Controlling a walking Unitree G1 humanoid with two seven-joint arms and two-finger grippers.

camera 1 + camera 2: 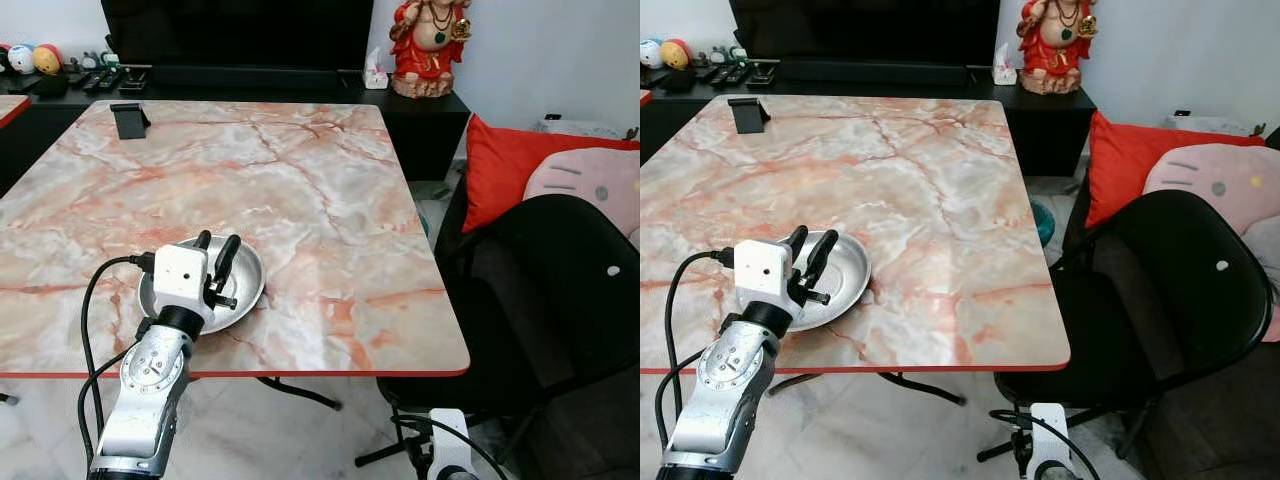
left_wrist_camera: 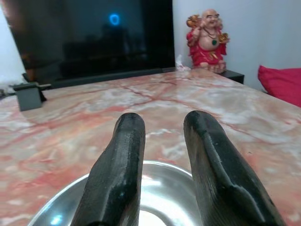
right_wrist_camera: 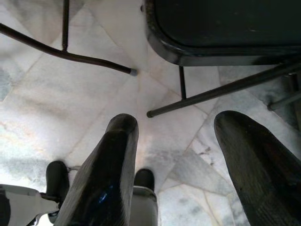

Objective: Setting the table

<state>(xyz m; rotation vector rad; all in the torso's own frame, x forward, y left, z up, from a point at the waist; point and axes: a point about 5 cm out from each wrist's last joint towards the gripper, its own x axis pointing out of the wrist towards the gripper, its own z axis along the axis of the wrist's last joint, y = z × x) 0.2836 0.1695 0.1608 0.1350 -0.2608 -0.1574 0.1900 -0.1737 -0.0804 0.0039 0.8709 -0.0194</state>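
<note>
the left gripper (image 1: pixel 217 246) holds its fingers (image 2: pixel 120 160) a narrow gap apart over the steel bowl (image 1: pixel 245 283), pinching nothing. the bowl sits upright, mouth up, on the marble desk (image 1: pixel 300 170) close to its near edge; being round, it has no long axis. far across the desk from the bowl stands a small black phone stand (image 1: pixel 129 120). beyond the desk from the bowl: a dark tv (image 2: pixel 89 37) and a red statue (image 1: pixel 428 45). right of the desk is a black chair (image 1: pixel 560 290). the right gripper (image 3: pixel 176 155) hangs over the floor tiles (image 3: pixel 56 103), fingers wide.

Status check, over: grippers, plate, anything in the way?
Left gripper open over steel plate near table edge. Right gripper open, idle above floor. Nothing blocking the plate.
</note>
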